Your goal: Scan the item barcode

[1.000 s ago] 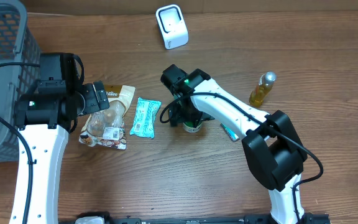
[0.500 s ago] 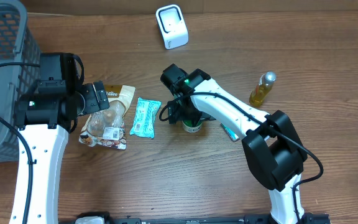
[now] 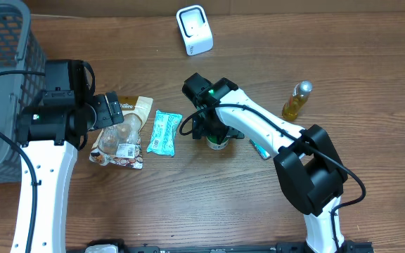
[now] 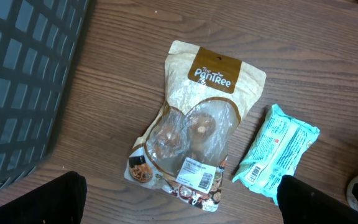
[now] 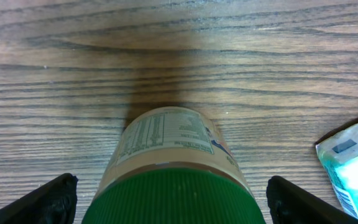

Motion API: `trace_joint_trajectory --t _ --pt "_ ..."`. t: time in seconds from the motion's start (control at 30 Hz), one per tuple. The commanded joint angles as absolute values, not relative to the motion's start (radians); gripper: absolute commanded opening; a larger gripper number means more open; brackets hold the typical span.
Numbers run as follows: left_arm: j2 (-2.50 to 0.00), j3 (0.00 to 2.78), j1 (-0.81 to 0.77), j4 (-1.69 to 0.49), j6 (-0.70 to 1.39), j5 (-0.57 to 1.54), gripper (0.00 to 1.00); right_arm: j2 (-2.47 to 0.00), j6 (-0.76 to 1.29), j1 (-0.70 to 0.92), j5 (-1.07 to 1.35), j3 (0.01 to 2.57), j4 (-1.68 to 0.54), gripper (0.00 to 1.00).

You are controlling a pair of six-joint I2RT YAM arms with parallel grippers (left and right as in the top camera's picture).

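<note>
At the centre of the table (image 3: 188,204), the right gripper (image 5: 176,199) straddles the green-lidded jar (image 5: 166,134), jaws apart, unmoved since a second ago: no grasp yet. The left gripper (image 4: 182,186) hangs spread above the pouch (image 4: 201,106).

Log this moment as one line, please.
left pincer: open, above snack pouch | right pincer: open, astride green-lidded jar | scanner: far side, nothing presented
</note>
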State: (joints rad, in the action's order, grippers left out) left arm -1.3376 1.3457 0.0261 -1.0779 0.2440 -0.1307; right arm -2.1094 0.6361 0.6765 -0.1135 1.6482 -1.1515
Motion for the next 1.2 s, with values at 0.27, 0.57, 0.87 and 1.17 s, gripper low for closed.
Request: trace_joint_trajectory --t 0.27,0.57,0.87,1.17 --pt "-1.341 1.359 0.024 -1.076 0.255 -0.130 1.00 -2.124 0.659 0.678 -0.131 1.607 -1.087 0.90" --pt "-1.341 1.359 0.024 -1.076 0.255 -0.130 1.00 -2.124 0.659 0.678 -0.130 1.607 -1.098 0.79" --pt "-1.341 1.359 0.024 -1.076 0.255 -0.130 1.00 -2.123 0.659 0.676 -0.131 1.613 -1.102 0.80" --pt "-1.341 1.359 0.024 -1.076 0.255 -0.130 0.99 -2.122 0.659 0.604 0.057 1.621 -1.116 0.80"
